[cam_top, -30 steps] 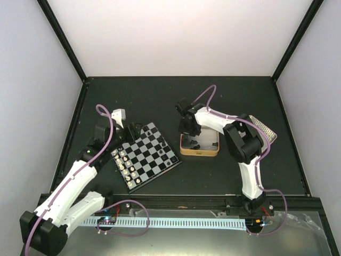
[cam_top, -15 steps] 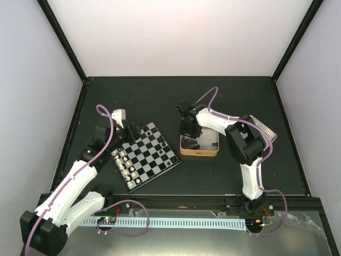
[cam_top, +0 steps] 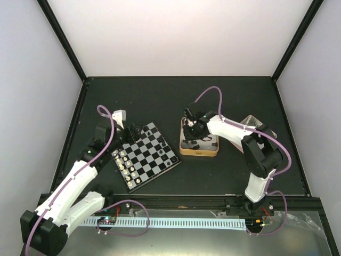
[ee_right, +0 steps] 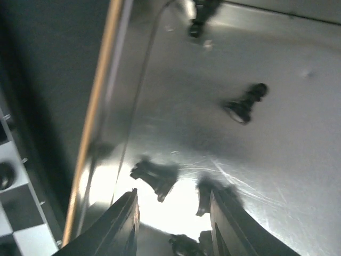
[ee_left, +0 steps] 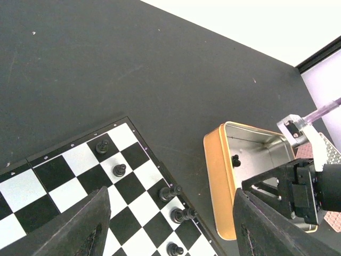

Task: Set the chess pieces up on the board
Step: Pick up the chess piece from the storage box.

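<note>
While the left gripper [ee_left: 170, 201] hangs over the far corner of the board [cam_top: 151, 160] with its fingers spread and nothing between them, the right gripper [ee_right: 173, 201] reaches down into the tin [cam_top: 198, 153] just right of the board; its fingers stand apart too, gripping nothing we can make out; some black pieces [ee_left: 119, 170] stand along the board's right edge; others lie on the tin's floor, one just ahead of the right fingers; white pieces [cam_top: 125, 165] line the board's left edge; the board lies askew on the dark table [cam_top: 160, 101].
</note>
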You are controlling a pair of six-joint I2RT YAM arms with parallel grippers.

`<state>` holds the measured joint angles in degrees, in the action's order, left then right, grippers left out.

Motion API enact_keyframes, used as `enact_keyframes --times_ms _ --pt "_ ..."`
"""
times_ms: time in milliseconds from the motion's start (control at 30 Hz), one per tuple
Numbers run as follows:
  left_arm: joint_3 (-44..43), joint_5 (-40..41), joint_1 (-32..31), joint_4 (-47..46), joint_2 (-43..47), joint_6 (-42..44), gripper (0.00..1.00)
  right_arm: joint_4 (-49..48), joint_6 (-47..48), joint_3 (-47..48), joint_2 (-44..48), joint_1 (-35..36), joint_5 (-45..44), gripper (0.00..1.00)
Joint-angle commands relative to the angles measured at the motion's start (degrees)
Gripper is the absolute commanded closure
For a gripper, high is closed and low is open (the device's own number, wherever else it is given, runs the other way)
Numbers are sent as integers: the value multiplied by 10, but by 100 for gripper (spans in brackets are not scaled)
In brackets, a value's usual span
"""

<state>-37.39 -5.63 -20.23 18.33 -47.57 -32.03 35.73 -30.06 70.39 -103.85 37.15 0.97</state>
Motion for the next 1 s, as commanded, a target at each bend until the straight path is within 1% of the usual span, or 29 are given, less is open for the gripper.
enact_keyframes --times_ms 0,167,367,567,667,833,967 --pt "1 -3 4 -18 -1 7 35 -25 123 -7 -1 2 75 62" --pt "0 -6 4 -15 -7 5 35 -19 153 2 -23 2 76 59" --pt "-1 -3 4 -17 -10 4 35 -14 167 38 -51 5 14 60" --pt "-1 -4 4 -21 -14 5 35 -6 176 65 -82 9 -17 60" --pt "0 -3 4 -20 -14 5 35 -14 155 70 -88 9 -24 60" --pt "1 -2 4 -18 -12 7 35 -21 81 73 -91 11 -33 59" --pt "5 -1 4 -19 -7 7 35 -18 36 68 -97 12 -46 61"
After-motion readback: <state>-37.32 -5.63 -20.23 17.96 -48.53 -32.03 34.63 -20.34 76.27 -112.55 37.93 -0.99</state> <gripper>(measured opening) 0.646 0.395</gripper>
